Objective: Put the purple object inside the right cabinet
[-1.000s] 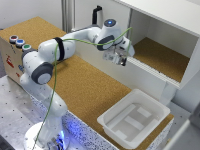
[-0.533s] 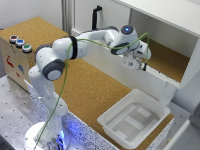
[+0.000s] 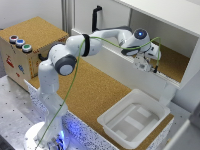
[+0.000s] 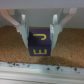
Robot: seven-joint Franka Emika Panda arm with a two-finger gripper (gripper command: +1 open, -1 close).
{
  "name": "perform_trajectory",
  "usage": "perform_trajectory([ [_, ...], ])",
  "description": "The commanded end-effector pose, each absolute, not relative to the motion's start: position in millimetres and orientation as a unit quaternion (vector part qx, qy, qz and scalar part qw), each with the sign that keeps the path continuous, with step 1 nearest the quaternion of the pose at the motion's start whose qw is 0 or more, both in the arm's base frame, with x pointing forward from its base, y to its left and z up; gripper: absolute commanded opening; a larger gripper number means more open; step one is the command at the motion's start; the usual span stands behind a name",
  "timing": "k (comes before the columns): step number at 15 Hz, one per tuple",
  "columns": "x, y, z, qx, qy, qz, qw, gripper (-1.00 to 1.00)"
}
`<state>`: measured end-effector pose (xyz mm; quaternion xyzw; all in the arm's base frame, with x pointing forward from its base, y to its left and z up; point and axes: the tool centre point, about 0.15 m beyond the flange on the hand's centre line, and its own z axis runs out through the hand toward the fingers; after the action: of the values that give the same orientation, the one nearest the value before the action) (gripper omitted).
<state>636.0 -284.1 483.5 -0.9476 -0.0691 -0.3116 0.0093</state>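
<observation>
Wrist view: end effector [image 4: 38,31] pinches a purple cube [image 4: 39,43] above the right cabinet's [image 3: 172,65] grainy cork floor.

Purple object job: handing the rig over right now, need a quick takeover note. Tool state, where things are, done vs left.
Tool: shut on the purple object, one finger on each side, per the wrist view.
Position: the exterior view shows the tool reaching over the front wall into the right cabinet. The object hangs over its cork-brown floor; whether it touches the floor cannot be told.
Done: pick-up and carry to the cabinet.
Left: lower if needed, open the tool, withdraw the arm.
</observation>
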Motion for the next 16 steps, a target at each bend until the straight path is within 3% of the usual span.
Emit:
perform_trajectory([
  [1, 701.3, -302.3, 463.2, -0.944, -0.071, -0.315, 0.064, -1.00],
  [5, 714.4, -284.7, 458.3, -0.943, -0.080, -0.319, 0.055, -1.00],
  [6, 712.4, -281.7, 458.7, -0.943, -0.078, -0.321, 0.052, 1.00],
  [12, 640.2, -278.9, 498.1, -0.932, -0.081, -0.352, 0.020, 1.00],
  [16, 585.8, -267.3, 507.5, -0.937, -0.127, -0.326, -0.002, 1.00],
])
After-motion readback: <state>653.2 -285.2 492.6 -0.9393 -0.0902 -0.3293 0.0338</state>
